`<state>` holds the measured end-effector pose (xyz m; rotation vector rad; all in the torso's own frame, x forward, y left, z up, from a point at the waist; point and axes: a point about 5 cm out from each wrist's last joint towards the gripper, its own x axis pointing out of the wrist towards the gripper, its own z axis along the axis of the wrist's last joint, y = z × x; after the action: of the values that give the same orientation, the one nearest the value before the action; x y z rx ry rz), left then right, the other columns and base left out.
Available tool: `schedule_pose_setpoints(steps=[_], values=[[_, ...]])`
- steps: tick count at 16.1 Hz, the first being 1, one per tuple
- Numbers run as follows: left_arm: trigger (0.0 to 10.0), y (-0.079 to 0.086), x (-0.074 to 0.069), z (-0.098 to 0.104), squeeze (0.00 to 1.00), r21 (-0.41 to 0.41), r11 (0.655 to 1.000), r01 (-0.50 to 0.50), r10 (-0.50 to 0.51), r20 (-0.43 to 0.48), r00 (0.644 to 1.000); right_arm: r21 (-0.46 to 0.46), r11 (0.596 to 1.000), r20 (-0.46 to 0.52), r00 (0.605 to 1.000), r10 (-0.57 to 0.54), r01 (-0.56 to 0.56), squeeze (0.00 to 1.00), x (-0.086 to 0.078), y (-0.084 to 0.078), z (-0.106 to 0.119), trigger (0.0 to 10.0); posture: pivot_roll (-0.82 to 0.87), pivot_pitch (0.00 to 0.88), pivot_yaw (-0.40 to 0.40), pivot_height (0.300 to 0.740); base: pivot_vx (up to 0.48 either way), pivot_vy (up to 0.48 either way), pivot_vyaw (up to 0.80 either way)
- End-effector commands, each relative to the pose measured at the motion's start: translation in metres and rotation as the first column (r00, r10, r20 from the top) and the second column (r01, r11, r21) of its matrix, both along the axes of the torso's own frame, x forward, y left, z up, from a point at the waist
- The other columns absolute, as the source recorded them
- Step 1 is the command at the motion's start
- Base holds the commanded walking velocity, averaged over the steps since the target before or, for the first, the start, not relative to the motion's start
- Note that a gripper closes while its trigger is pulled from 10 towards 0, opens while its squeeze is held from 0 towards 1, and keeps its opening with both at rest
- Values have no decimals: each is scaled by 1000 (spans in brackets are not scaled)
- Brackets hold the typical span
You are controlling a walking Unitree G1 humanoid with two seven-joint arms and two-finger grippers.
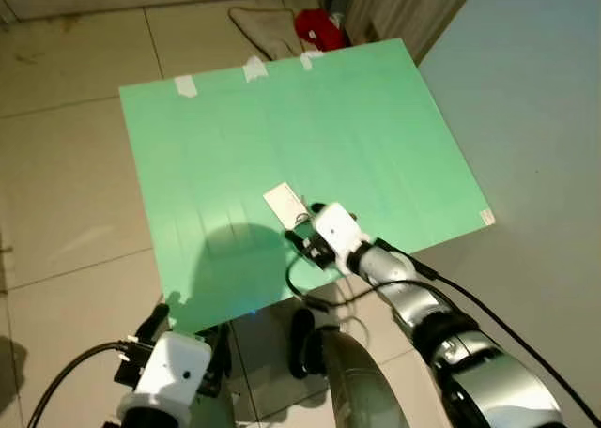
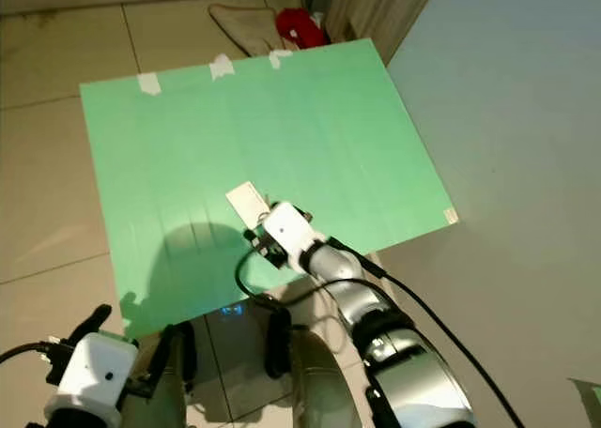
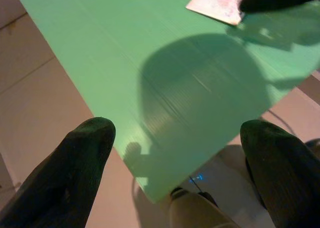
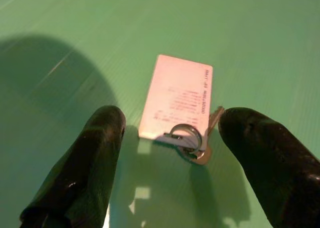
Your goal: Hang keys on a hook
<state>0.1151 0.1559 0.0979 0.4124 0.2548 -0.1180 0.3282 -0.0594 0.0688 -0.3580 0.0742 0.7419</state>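
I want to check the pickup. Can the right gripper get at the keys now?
Probably yes: the right gripper is open, one finger on each side of the keys on the green sheet, with nothing between.

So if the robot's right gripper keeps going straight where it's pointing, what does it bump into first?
Probably the key ring with its white card, lying between the open fingers of the right gripper on the green sheet.

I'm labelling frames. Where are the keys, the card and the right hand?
keys (image 4: 192, 140): right wrist view, on the ring.
card (image 4: 180, 95): right wrist view, card's middle.
right hand (image 4: 172, 155): right wrist view, between fingertips.
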Motion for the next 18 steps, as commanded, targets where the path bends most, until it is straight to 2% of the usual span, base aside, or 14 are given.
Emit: schedule_pose_setpoints(steps=[1,5,7,13,18], values=[[10000,-4,-7,-4,0,-7,1000,-6,5,-28,1000,4,999,-58,998,-36,36,0,-2,-6,-9,10000,376,433,-177,722,0,0,0],[10000,-4,-6,-4,0,-5,1000,-4,4,-27,1000,-1,1000,-44,999,-20,20,0,0,5,-5,10000,372,435,-180,722,0,0,0],[10000,-5,-6,-5,0,-4,1000,-3,3,-26,1000,4,1000,-52,998,-26,27,0,2,6,-4,10000,372,438,-181,722,0,0,0],[10000,-6,-10,-6,0,-3,1000,-1,1,-38,999,157,972,-271,954,-129,176,0,1,9,-13,10000,376,450,-175,722,0,0,0],[10000,-7,-10,-6,0,-3,1000,8,-8,-41,999,211,948,-340,927,-158,239,0,0,16,-16,10000,371,456,-171,722,0,0,0]])
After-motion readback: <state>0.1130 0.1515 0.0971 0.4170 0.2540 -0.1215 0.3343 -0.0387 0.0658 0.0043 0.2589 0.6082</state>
